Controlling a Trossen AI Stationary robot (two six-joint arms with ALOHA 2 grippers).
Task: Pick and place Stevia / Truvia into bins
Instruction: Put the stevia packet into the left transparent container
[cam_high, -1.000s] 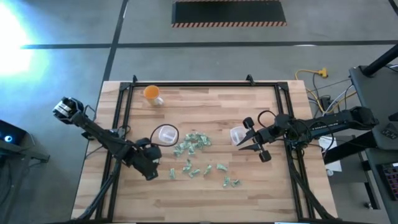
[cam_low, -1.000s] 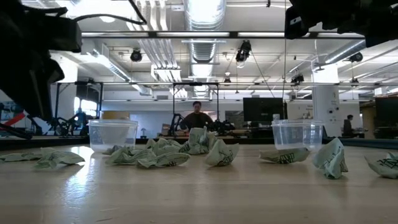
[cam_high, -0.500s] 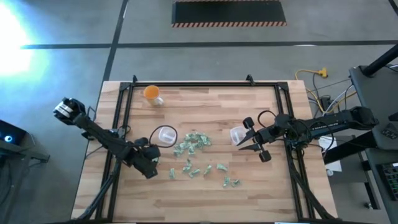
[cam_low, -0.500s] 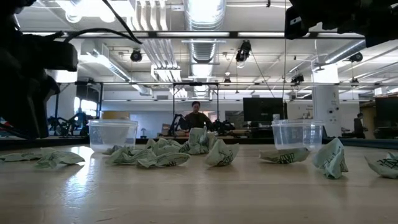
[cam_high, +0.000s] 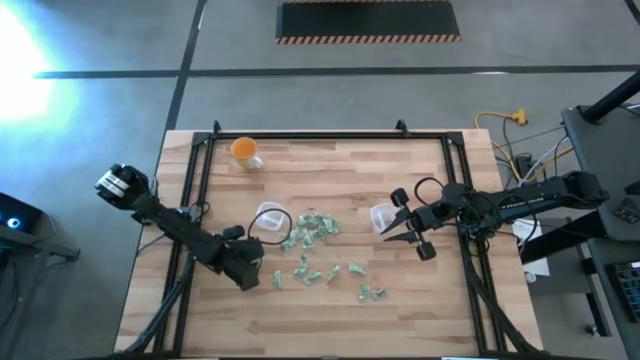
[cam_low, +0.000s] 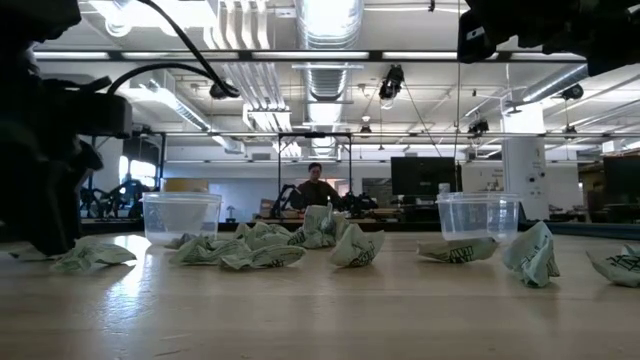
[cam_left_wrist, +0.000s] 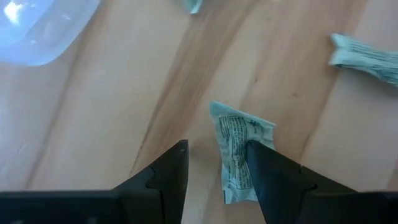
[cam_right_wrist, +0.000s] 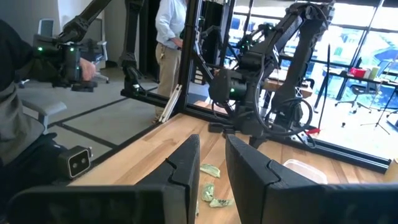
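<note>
Many pale green and white sachets lie in a loose heap (cam_high: 310, 232) mid-table, with several more scattered nearer the front (cam_high: 355, 270). Two clear bins stand on the table, one left (cam_high: 268, 220) and one right (cam_high: 382, 216) of the heap. My left gripper (cam_high: 258, 272) is low over the table, open, with its fingers on either side of one sachet (cam_left_wrist: 239, 149) at the heap's near left. My right gripper (cam_high: 388, 236) hangs above the table beside the right bin, its fingers a narrow gap apart (cam_right_wrist: 212, 146) and empty. My left gripper stands over the sachet from above, slanting toward the table's right. One finger (cam_left_wrist: 261, 168) overlaps the sachet's long edge (cam_left_wrist: 245, 155). I cannot tell whether it touches. The sachet lies flat on the table.
An orange cup (cam_high: 245, 150) stands at the far left of the table. A black frame (cam_high: 300, 136) runs along the table's far and side edges. Bare wood lies along the near edge (cam_high: 320, 325). People and other robot arms show in the room beyond.
My left gripper has gone down to the table and a little toward its right edge, closing in on the sachet at the heap's near left.
</note>
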